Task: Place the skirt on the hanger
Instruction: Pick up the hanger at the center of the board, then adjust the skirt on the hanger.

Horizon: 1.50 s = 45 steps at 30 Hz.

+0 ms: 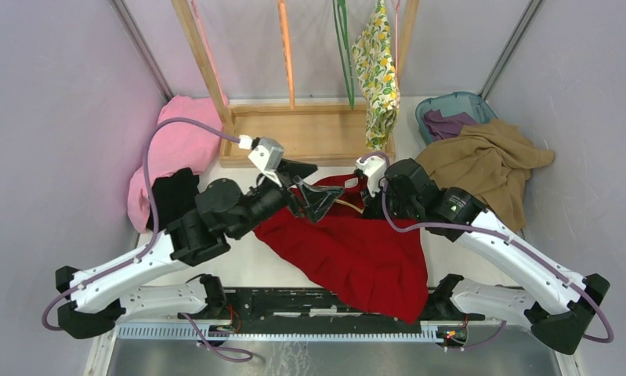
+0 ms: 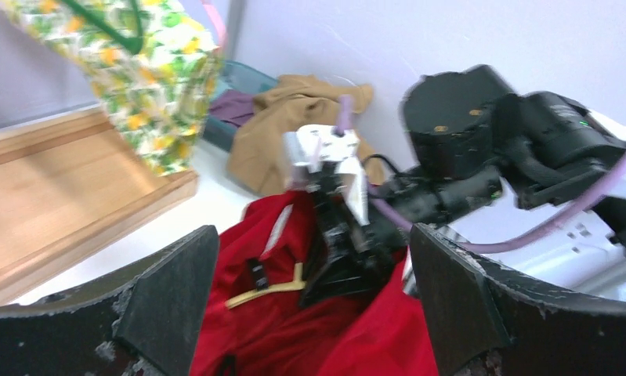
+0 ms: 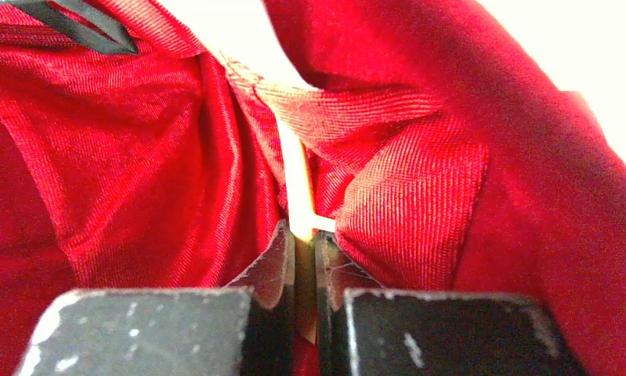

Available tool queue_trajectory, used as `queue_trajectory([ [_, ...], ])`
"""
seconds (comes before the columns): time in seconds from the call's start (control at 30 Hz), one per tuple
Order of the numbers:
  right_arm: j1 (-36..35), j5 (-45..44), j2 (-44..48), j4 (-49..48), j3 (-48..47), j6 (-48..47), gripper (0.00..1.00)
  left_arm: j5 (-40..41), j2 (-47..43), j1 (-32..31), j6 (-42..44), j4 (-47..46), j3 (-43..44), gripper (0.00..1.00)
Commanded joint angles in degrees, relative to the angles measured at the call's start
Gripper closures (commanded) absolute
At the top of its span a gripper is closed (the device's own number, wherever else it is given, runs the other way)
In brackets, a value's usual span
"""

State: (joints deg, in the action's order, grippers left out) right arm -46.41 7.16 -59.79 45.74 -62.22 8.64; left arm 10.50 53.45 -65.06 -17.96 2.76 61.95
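Note:
The lemon-print skirt hangs from the top of the wooden rack, and it also shows in the left wrist view. A thin pink hanger peeks out at its upper edge. How the skirt sits on it is hidden. My left gripper stands wide open over a red garment, with nothing between its fingers. My right gripper is shut on a pale yellow hanger buried in the red garment's folds. The two grippers face each other closely.
The wooden rack base stands at the back centre, with an orange hanger and a green hanger hanging above it. A pink cloth lies at the left. A tan garment and a teal basket are at the right.

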Motion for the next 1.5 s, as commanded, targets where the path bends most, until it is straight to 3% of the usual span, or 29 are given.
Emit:
queue_trajectory([
  [0.0,-0.3,-0.7,3.7,-4.0,-2.1,0.3,0.99,15.8,-6.9,0.0,1.0,2.9,-2.9,0.05],
  [0.1,-0.3,-1.1,5.1,-2.7,-2.9,0.4,0.99,27.9,-7.3,0.0,-5.1,15.2,-1.9,0.08],
  [0.2,-0.3,-0.7,6.0,-2.1,-3.7,0.5,0.99,30.6,-6.6,0.0,-12.5,22.8,-3.6,0.0],
  [0.33,-0.3,-0.1,7.1,-0.9,-4.6,0.7,0.99,36.3,-6.7,0.3,-19.0,28.2,-8.2,0.01],
  [0.47,-0.3,0.9,9.2,0.5,-5.0,0.6,0.99,36.3,-9.2,3.4,-21.5,28.4,-12.1,0.01],
  [0.63,-0.2,-2.9,11.5,3.2,-5.4,0.2,0.99,24.6,-9.6,13.3,-20.7,26.7,-13.5,0.01],
  [0.8,-0.2,-8.2,13.7,3.0,-3.6,0.4,0.99,4.8,-7.7,24.9,-19.1,20.9,-14.6,0.01],
  [1.13,-0.1,-15.3,16.4,-1.4,-0.7,1.9,0.99,-20.7,-8.0,39.6,-23.6,12.2,-18.4,0.01],
  [1.27,-0.1,-16.9,17.1,-1.9,-0.8,2.0,0.99,-26.1,-7.1,41.9,-25.1,8.6,-21.2,0.01],
  [1.47,0.1,-16.5,16.9,-2.2,-2.0,2.4,0.99,-26.2,-9.3,42.1,-23.3,6.7,-25.5,0.01],
])
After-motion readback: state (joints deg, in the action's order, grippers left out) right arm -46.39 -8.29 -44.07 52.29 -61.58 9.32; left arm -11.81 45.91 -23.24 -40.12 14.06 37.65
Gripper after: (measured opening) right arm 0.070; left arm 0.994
